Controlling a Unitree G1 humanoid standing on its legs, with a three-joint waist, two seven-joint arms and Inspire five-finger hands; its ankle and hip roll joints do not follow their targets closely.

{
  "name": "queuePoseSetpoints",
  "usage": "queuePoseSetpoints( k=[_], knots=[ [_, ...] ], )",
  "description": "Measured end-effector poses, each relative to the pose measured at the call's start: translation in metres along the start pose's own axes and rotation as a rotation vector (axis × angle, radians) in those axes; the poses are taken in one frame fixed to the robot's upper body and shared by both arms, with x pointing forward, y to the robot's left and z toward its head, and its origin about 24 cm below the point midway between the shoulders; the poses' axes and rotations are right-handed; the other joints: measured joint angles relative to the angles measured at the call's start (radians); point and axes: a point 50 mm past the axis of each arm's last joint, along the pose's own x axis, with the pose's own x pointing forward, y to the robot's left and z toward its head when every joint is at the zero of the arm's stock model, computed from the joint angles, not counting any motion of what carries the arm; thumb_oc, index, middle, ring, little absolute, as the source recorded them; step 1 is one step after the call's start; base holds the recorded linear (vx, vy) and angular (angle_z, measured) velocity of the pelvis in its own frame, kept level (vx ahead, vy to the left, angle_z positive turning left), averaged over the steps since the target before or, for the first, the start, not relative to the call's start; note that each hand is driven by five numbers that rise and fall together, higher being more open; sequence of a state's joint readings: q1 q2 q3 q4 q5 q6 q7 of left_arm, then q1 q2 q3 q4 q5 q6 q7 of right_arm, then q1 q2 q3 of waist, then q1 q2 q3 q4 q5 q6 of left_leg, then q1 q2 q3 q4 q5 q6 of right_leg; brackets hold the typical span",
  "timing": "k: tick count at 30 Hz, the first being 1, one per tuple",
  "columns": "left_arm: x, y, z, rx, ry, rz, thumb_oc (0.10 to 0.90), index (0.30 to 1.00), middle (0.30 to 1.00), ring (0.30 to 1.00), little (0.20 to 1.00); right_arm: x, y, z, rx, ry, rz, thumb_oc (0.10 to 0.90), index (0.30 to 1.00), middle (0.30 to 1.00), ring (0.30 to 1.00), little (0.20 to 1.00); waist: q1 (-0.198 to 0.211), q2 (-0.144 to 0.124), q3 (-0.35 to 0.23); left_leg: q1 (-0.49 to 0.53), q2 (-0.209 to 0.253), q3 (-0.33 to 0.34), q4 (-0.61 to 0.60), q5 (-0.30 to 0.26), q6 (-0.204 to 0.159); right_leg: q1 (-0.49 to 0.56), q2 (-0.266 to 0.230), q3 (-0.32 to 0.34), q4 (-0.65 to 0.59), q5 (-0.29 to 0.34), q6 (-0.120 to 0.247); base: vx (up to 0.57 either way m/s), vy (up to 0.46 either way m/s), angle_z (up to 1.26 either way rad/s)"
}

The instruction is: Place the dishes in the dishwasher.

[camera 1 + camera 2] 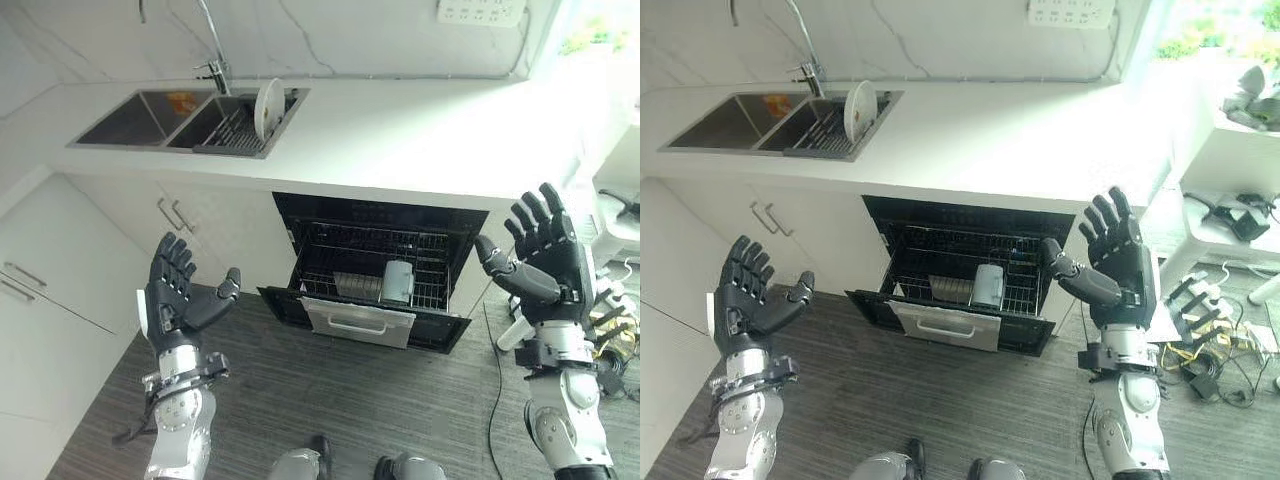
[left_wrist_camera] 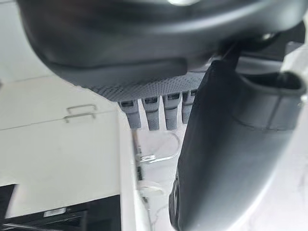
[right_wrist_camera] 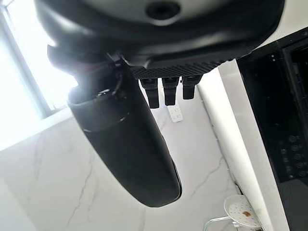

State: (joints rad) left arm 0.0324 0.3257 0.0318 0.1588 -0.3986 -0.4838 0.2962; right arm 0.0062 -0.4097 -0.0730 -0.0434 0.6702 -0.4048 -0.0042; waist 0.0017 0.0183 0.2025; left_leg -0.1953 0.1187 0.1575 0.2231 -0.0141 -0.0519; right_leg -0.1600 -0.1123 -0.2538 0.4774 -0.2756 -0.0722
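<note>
both hands – left hand (image 1: 178, 290), right hand (image 1: 545, 255) – are held wide, empty; a plate (image 1: 267, 105) is stood in the far sink rack (image 1: 232, 130), dishwasher (image 1: 375, 270) open.

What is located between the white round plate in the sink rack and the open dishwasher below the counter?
In the left eye view, bare white countertop separates the white round plate from the open dishwasher.
</note>
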Motion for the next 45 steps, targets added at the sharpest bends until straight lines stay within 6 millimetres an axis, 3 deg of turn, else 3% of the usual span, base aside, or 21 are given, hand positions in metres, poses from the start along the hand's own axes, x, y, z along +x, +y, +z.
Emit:
queuePoseSetpoints(
  k=[1, 2, 4, 6, 7, 9, 13, 20, 22, 24, 26, 28, 30, 31, 33, 35, 37, 40, 42, 44, 45],
  knots=[
    [0.001, 0.000, 0.001, -0.002, -0.007, 0.002, 0.800, 0.900, 0.900, 0.900, 0.900, 0.004, 0.004, 0.001, 0.004, -0.009, 0.013, 0.800, 0.900, 0.900, 0.900, 0.900, -0.001, 0.013, 0.008, -0.007, 0.029, -0.017, 0.001, -0.004, -0.007, 0.001, 0.013, 0.004, -0.003, 0.001, 0.007, 0.15, 0.351, -0.41],
    [0.003, -0.004, 0.000, -0.015, -0.008, -0.009, 0.800, 0.900, 0.900, 0.900, 0.900, 0.006, 0.005, 0.007, -0.006, -0.028, 0.020, 0.800, 0.900, 0.900, 0.900, 0.900, -0.016, 0.034, 0.018, -0.028, 0.079, 0.022, 0.016, -0.004, -0.007, 0.005, 0.011, -0.003, -0.003, 0.002, 0.007, 0.21, 0.465, -0.21],
    [0.002, -0.005, -0.002, -0.028, -0.003, -0.022, 0.800, 0.900, 0.900, 0.900, 0.900, 0.007, 0.004, 0.012, -0.012, -0.046, 0.007, 0.800, 0.900, 0.900, 0.900, 0.900, -0.039, 0.050, 0.015, -0.027, 0.083, 0.060, 0.033, -0.005, -0.006, 0.014, 0.000, -0.003, -0.010, 0.002, 0.030, 0.19, 0.411, 0.02],
    [0.003, -0.006, -0.004, -0.044, 0.003, -0.040, 0.800, 0.900, 0.900, 0.900, 0.900, 0.005, -0.003, 0.016, -0.016, -0.060, -0.027, 0.800, 0.900, 0.900, 0.900, 0.900, -0.046, 0.063, 0.014, 0.003, 0.056, 0.081, 0.022, -0.005, 0.002, 0.031, -0.010, -0.009, -0.012, -0.002, 0.046, 0.11, 0.206, 0.13],
    [0.003, -0.007, -0.004, -0.047, 0.003, -0.061, 0.800, 0.900, 0.900, 0.900, 0.900, 0.002, -0.013, 0.021, -0.023, -0.076, -0.085, 0.800, 0.900, 0.900, 0.900, 0.900, -0.050, 0.065, 0.014, 0.044, 0.020, 0.087, -0.013, 0.029, -0.002, 0.050, -0.035, -0.012, -0.007, -0.015, 0.078, 0.15, 0.311, 0.35],
    [0.002, -0.006, -0.004, -0.051, 0.006, -0.066, 0.800, 0.900, 0.900, 0.900, 0.900, 0.001, -0.016, 0.026, -0.028, -0.097, -0.101, 0.800, 0.900, 0.900, 0.900, 0.900, -0.043, 0.052, 0.013, 0.058, -0.047, 0.091, -0.016, 0.013, 0.034, 0.072, -0.092, -0.006, -0.032, -0.005, 0.133, 0.18, 0.331, 0.19],
    [0.003, -0.001, -0.003, -0.065, 0.008, -0.055, 0.800, 0.900, 0.900, 0.900, 0.900, 0.001, -0.003, 0.018, -0.005, -0.062, -0.065, 0.800, 0.900, 0.900, 0.900, 0.900, -0.013, 0.040, 0.015, 0.090, -0.103, 0.114, -0.021, -0.026, 0.081, 0.109, -0.139, 0.005, -0.093, 0.023, 0.174, 0.10, 0.176, -0.07],
    [0.005, 0.004, 0.002, -0.043, -0.006, -0.066, 0.800, 0.900, 0.900, 0.900, 0.900, 0.001, 0.001, 0.011, 0.014, -0.011, -0.062, 0.800, 0.900, 0.900, 0.900, 0.900, 0.010, 0.009, 0.018, 0.095, -0.101, 0.144, -0.022, -0.048, 0.110, 0.141, -0.132, -0.014, -0.182, 0.132, 0.207, 0.04, 0.129, -0.11],
    [0.004, 0.010, 0.007, -0.037, -0.020, -0.044, 0.800, 0.900, 0.900, 0.900, 0.900, 0.006, 0.006, 0.013, 0.023, -0.017, -0.019, 0.800, 0.900, 0.900, 0.900, 0.900, 0.034, -0.010, 0.021, 0.095, -0.077, 0.197, -0.028, -0.050, 0.108, 0.088, -0.123, -0.086, -0.161, 0.129, 0.201, 0.04, -0.081, -0.86],
    [0.007, 0.008, 0.008, -0.042, -0.023, -0.045, 0.800, 0.900, 0.900, 0.900, 0.900, 0.008, 0.006, 0.016, 0.020, -0.028, 0.013, 0.800, 0.900, 0.900, 0.900, 0.900, 0.009, -0.029, 0.029, 0.096, -0.083, 0.185, -0.052, -0.048, 0.110, 0.020, -0.069, -0.031, -0.070, 0.050, 0.178, 0.04, -0.143, -0.14],
    [0.007, 0.003, 0.008, -0.048, -0.021, -0.067, 0.800, 0.900, 0.900, 0.900, 0.900, 0.008, 0.005, 0.019, 0.018, -0.029, 0.054, 0.800, 0.900, 0.900, 0.900, 0.900, -0.027, -0.046, 0.037, 0.090, -0.102, 0.156, -0.065, -0.036, 0.095, -0.057, -0.009, 0.016, -0.004, 0.032, 0.175, 0.04, -0.220, 0.52],
    [0.008, -0.008, 0.007, -0.072, -0.017, -0.104, 0.800, 0.900, 0.900, 0.900, 0.900, 0.007, 0.003, 0.025, 0.017, -0.063, 0.051, 0.800, 0.900, 0.900, 0.900, 0.900, -0.043, -0.040, 0.037, 0.073, -0.122, 0.107, -0.070, -0.021, 0.074, -0.055, 0.004, 0.008, -0.020, 0.056, 0.097, 0.15, -0.155, 0.76],
    [0.009, -0.015, 0.006, -0.077, -0.017, -0.159, 0.800, 0.900, 0.900, 0.900, 0.900, 0.008, 0.000, 0.027, -0.001, -0.061, 0.049, 0.800, 0.900, 0.900, 0.900, 0.900, -0.033, -0.043, 0.038, 0.092, -0.144, 0.116, -0.092, -0.045, 0.062, -0.038, -0.025, -0.044, -0.057, 0.056, 0.069, 0.17, -0.075, 0.86],
    [0.007, -0.020, 0.004, -0.090, -0.003, -0.182, 0.800, 0.900, 0.900, 0.900, 0.900, 0.004, -0.003, 0.025, -0.008, -0.047, 0.040, 0.800, 0.900, 0.900, 0.900, 0.900, -0.032, -0.056, 0.043, 0.093, -0.151, 0.136, -0.010, -0.046, 0.062, -0.020, -0.057, -0.063, -0.044, 0.041, 0.037, 0.21, 0.063, 0.78],
    [0.005, -0.024, -0.001, -0.114, 0.024, -0.217, 0.800, 0.900, 0.900, 0.900, 0.900, 0.003, -0.006, 0.025, -0.026, -0.034, 0.041, 0.800, 0.900, 0.900, 0.900, 0.900, -0.034, -0.037, 0.040, 0.093, -0.139, 0.151, 0.064, -0.029, 0.032, -0.006, -0.070, -0.089, -0.024, 0.018, 0.019, 0.20, 0.185, 0.64],
    [0.005, -0.029, -0.006, -0.105, 0.048, -0.255, 0.800, 0.900, 0.900, 0.900, 0.900, 0.001, -0.004, 0.020, 0.004, -0.034, 0.023, 0.800, 0.900, 0.900, 0.900, 0.900, -0.062, -0.026, 0.038, 0.054, -0.058, 0.285, 0.074, -0.084, 0.048, 0.022, -0.090, -0.149, -0.034, 0.022, 0.022, 0.12, 0.302, 0.72],
    [0.003, -0.034, -0.009, -0.108, 0.062, -0.274, 0.800, 0.900, 0.900, 0.900, 0.900, 0.004, -0.001, 0.020, 0.017, -0.044, 0.024, 0.800, 0.900, 0.900, 0.900, 0.900, -0.064, -0.004, 0.039, -0.002, 0.023, 0.219, 0.090, -0.084, 0.027, 0.026, -0.067, -0.138, -0.035, 0.016, 0.029, 0.21, 0.305, 0.16],
    [-0.002, -0.032, -0.013, -0.103, 0.086, -0.275, 0.800, 0.900, 0.900, 0.900, 0.900, 0.004, 0.000, 0.017, 0.017, -0.025, 0.018, 0.800, 0.900, 0.900, 0.900, 0.900, -0.037, 0.007, 0.038, -0.068, 0.097, -0.009, 0.099, -0.054, -0.023, 0.033, -0.050, -0.076, -0.030, 0.011, 0.048, 0.25, 0.312, -0.71],
    [-0.004, -0.025, -0.014, -0.095, 0.094, -0.252, 0.800, 0.900, 0.900, 0.900, 0.900, 0.005, -0.002, 0.018, 0.007, -0.021, 0.011, 0.800, 0.900, 0.900, 0.900, 0.900, -0.027, 0.011, 0.039, -0.068, 0.110, -0.154, 0.079, -0.038, -0.043, 0.036, -0.054, 0.000, -0.015, 0.002, 0.081, 0.29, 0.441, -1.01],
    [-0.007, -0.021, -0.016, -0.094, 0.105, -0.254, 0.800, 0.900, 0.900, 0.900, 0.900, 0.003, -0.010, 0.024, -0.020, -0.027, -0.016, 0.800, 0.900, 0.900, 0.900, 0.900, -0.046, 0.030, 0.038, -0.045, 0.098, -0.135, 0.066, -0.018, -0.025, 0.071, -0.074, 0.039, -0.022, -0.002, 0.133, 0.26, 0.447, -0.61],
    [-0.008, -0.022, -0.016, -0.108, 0.108, -0.270, 0.800, 0.900, 0.900, 0.900, 0.900, 0.001, -0.018, 0.030, -0.040, -0.043, -0.047, 0.800, 0.900, 0.900, 0.900, 0.900, -0.065, 0.061, 0.031, -0.032, 0.086, -0.080, 0.056, 0.005, 0.004, 0.101, -0.079, 0.042, -0.028, -0.012, 0.172, 0.23, 0.390, -0.19]
  ],
)
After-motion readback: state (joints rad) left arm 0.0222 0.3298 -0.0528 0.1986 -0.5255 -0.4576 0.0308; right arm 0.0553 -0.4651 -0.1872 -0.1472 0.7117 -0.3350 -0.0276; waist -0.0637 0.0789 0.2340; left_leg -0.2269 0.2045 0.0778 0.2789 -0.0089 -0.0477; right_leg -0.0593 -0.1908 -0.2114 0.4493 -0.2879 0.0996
